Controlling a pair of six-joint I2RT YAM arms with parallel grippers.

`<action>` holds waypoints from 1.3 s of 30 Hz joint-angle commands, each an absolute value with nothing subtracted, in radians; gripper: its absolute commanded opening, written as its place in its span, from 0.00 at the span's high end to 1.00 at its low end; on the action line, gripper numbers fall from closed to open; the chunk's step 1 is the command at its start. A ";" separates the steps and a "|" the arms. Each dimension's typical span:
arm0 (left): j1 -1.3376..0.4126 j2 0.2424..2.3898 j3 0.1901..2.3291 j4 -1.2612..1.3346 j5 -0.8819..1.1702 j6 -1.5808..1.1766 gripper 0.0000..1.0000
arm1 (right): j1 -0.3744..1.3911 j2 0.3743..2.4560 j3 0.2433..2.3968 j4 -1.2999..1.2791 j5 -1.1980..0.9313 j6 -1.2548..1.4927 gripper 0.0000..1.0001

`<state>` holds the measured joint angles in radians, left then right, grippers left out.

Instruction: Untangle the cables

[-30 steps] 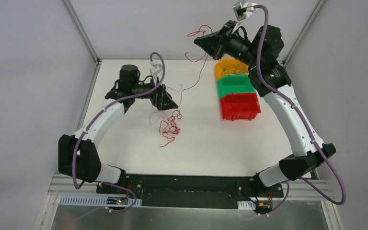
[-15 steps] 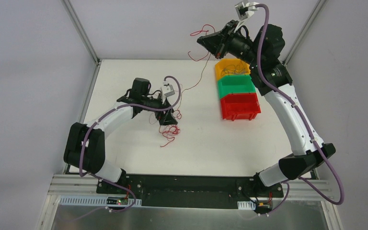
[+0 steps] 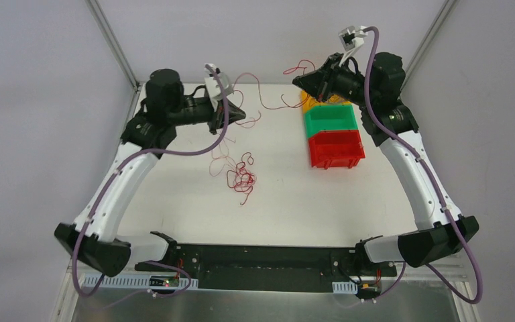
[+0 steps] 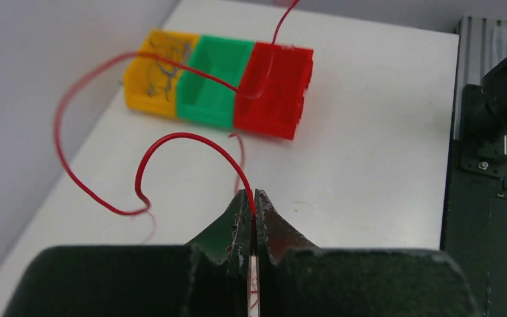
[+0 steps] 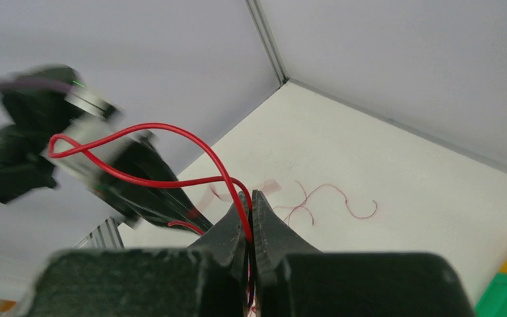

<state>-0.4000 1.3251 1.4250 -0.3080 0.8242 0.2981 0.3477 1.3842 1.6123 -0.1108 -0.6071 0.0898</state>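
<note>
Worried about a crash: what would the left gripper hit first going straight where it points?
Probably the right arm: the left gripper, shut on a red cable, points that way. Depth is unclear; possibly the right wall.

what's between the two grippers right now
A curly red cable loops through the air between the left gripper and the right gripper, both shut on it. The top view shows the span; loose red cable lies on the table below.

Both your arms swing out to low elbows, then reach forward and up. The left gripper (image 3: 239, 115) points right and the right gripper (image 3: 300, 80) points left, facing each other. Both pairs of fingers (image 4: 228, 228) pinch tight on red cable (image 4: 171, 137).
</note>
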 commanded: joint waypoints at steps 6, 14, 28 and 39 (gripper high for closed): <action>-0.440 1.282 1.448 -0.420 0.907 0.056 1.00 | 0.362 1.308 1.451 -0.125 -0.795 0.130 1.00; -0.446 1.319 1.381 -0.155 0.901 -0.316 1.00 | 0.443 1.248 1.337 -0.147 -0.810 0.101 1.00; -0.703 1.887 1.662 0.131 0.563 -0.184 1.00 | 0.093 1.299 1.275 -0.329 -0.454 -0.319 1.00; -0.804 2.322 1.950 0.330 0.466 -0.132 1.00 | -0.105 1.473 1.260 -0.289 -0.462 -0.474 1.00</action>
